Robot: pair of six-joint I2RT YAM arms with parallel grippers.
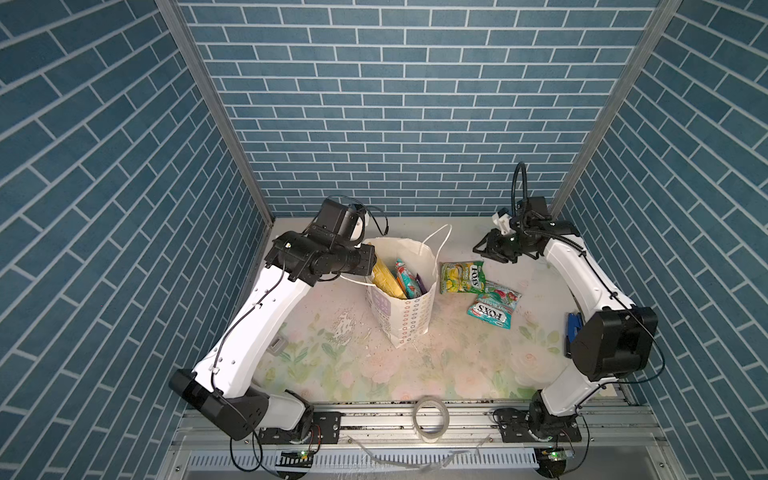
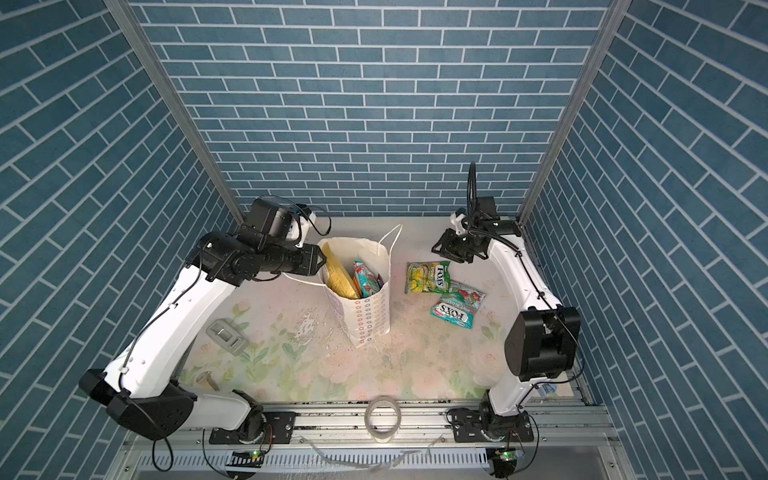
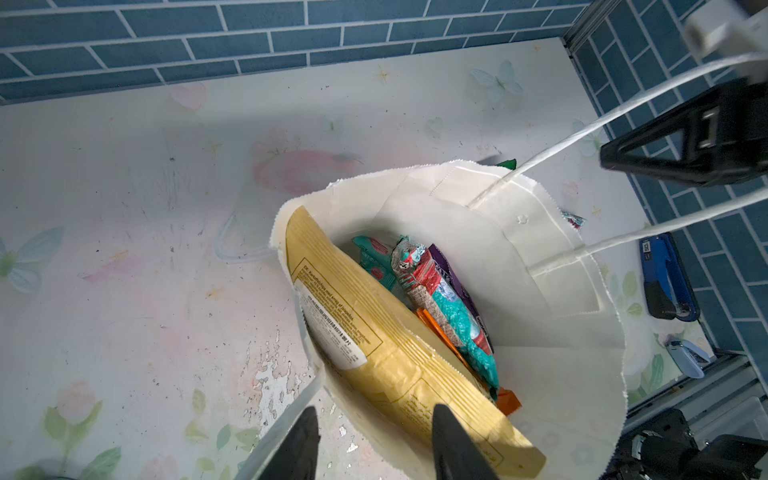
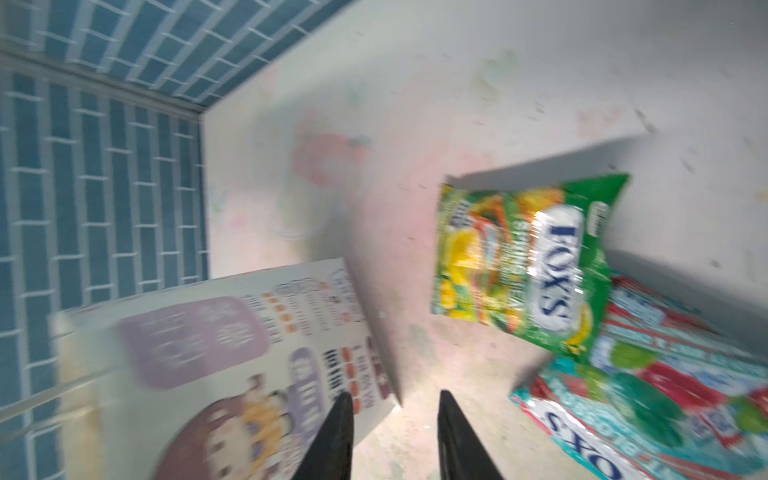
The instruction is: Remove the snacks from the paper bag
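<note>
Two snacks (image 1: 462,277) (image 1: 493,306) lie outside the paper bag (image 1: 411,318), five inside; both pincers (image 3: 378,440) (image 4: 395,436) gape.

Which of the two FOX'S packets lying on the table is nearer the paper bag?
The yellow-green packet; the teal packet lies farther from the paper bag.

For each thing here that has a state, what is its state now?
paper bag: upright, mouth open.
chips bag: inside the paper bag, leaning on its wall.
yellow-green packet: flat on the table.
teal packet: flat beside it.
left gripper: open, astride the bag's rim.
right gripper: open, empty.
</note>
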